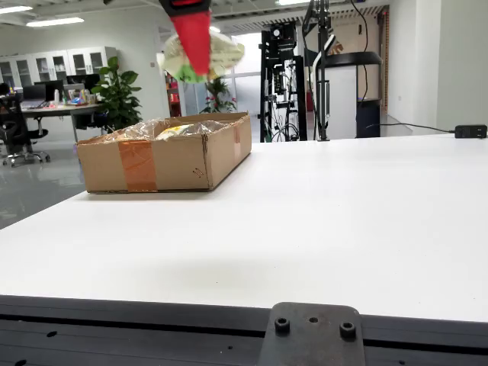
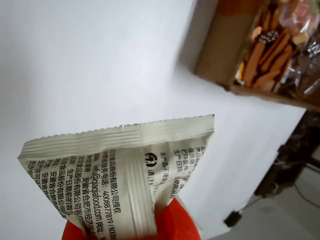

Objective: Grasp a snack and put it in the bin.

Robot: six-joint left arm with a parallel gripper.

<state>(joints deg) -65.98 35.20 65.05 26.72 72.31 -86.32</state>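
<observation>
Pinching a pale snack packet [image 2: 120,175], the red jaws [image 2: 165,222] clamped it near one end, the packet hanging in the air above the white tabletop [image 1: 320,221]. In the view that rides on the gripper, its long axis ran away from the jaws toward a serrated, crimped end seal, with a flat seam strip running down the back. Small black Chinese print covered the glossy film, along with "qiaqiafood.com" and a number beginning "4008877819". From the side view, the packet [image 1: 200,55] hung blurred, showing green at its lower edge, high above the tabletop, off to the side of an open cardboard box [image 1: 164,156]. That box, banded with brown tape, held crinkly clear-wrapped snacks [image 2: 270,55].
</observation>
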